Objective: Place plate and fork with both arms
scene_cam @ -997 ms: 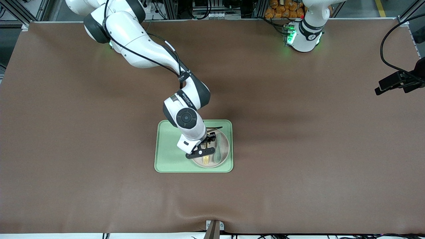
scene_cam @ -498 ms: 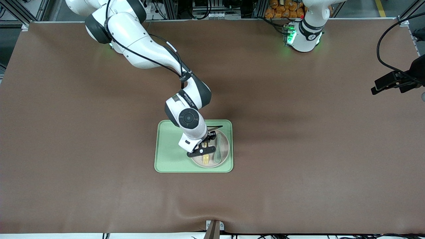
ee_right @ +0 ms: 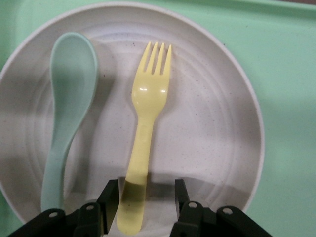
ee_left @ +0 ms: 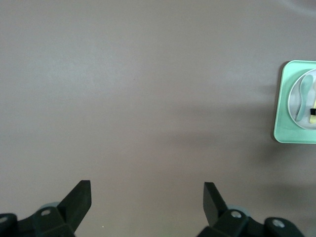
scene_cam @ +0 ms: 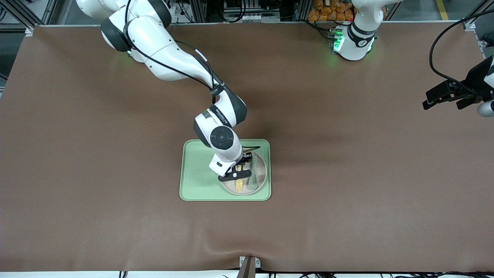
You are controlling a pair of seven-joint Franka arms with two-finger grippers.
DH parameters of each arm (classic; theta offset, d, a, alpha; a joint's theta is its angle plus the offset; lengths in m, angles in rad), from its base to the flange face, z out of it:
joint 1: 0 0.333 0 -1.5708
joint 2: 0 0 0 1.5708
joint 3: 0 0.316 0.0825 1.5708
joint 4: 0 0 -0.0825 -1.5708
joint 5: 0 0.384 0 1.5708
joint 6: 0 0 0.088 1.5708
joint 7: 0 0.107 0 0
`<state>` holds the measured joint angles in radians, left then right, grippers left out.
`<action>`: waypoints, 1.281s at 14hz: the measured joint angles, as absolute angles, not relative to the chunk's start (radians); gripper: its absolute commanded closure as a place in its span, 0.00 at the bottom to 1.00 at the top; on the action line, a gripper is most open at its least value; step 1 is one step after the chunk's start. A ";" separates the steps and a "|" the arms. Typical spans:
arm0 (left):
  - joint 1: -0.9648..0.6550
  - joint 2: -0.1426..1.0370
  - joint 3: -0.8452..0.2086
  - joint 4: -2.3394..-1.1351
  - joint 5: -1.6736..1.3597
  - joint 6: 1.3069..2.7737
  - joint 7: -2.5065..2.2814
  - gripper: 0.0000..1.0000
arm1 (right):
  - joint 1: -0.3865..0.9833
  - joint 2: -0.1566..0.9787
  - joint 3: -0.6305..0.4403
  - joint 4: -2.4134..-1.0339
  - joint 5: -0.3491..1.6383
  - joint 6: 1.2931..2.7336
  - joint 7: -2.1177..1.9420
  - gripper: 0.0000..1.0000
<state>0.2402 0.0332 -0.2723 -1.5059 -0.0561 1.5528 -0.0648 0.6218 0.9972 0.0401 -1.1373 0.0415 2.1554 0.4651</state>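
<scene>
1. We see the fork (ee_right: 146, 132) lying on the plate (ee_right: 217, 143), handle end between our right gripper (ee_right: 146, 195)'s spread, not yet closed fingers, long axis running straight out from it.
2. Left gripper (scene_cam: 444, 95), wide open, waits at the frame's right edge, well apart.
3. Smooth plastic fork beside a spoon (ee_right: 66, 108); speckled plate on a green tray (scene_cam: 197, 177).

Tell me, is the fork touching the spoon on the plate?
Apart. The right wrist view shows bare plate between the fork and the spoon.

Two white arms (scene_cam: 170, 58) with dark grey joints, black cables clipped alongside, black grippers (scene_cam: 236, 175) (green-lit bases (scene_cam: 353, 42)).
</scene>
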 measured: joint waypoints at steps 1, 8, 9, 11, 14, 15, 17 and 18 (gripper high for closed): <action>0.229 0.033 -0.264 -1.501 -0.056 1.553 -0.065 0.00 | 0.623 0.997 0.040 -1.137 0.042 2.155 0.466 0.50; -0.010 0.030 -0.004 -1.498 -0.056 1.543 -0.067 0.00 | 0.630 1.003 0.041 -1.137 0.042 2.155 0.477 0.95; -0.040 0.030 0.026 -1.498 -0.056 1.540 -0.067 0.00 | 0.631 1.003 0.041 -1.137 0.041 2.155 0.489 0.96; -0.056 0.024 0.041 -1.498 -0.056 1.539 -0.067 0.00 | 0.633 1.003 0.041 -1.135 0.041 2.155 0.507 1.00; -0.057 -0.001 0.041 -1.509 -0.056 1.532 -0.067 0.00 | 0.636 1.003 0.041 -1.132 0.041 2.154 0.515 1.00; -0.057 -0.011 0.041 -1.519 -0.056 1.532 -0.067 0.00 | 0.636 1.003 0.041 -1.129 0.041 2.150 0.518 1.00; -0.057 -0.029 0.041 -1.541 -0.056 1.532 -0.067 0.00 | 0.636 1.002 0.040 -1.107 0.041 2.108 0.522 1.00; -0.057 -0.038 0.039 -1.554 -0.055 1.532 -0.067 0.00 | 0.635 1.000 0.040 -1.091 0.042 2.079 0.524 1.00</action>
<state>-0.0574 -0.0385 0.0393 -1.5542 -0.0546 1.5321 -0.0670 0.6347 1.0002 0.0397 -1.0908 0.0417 2.0787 0.5241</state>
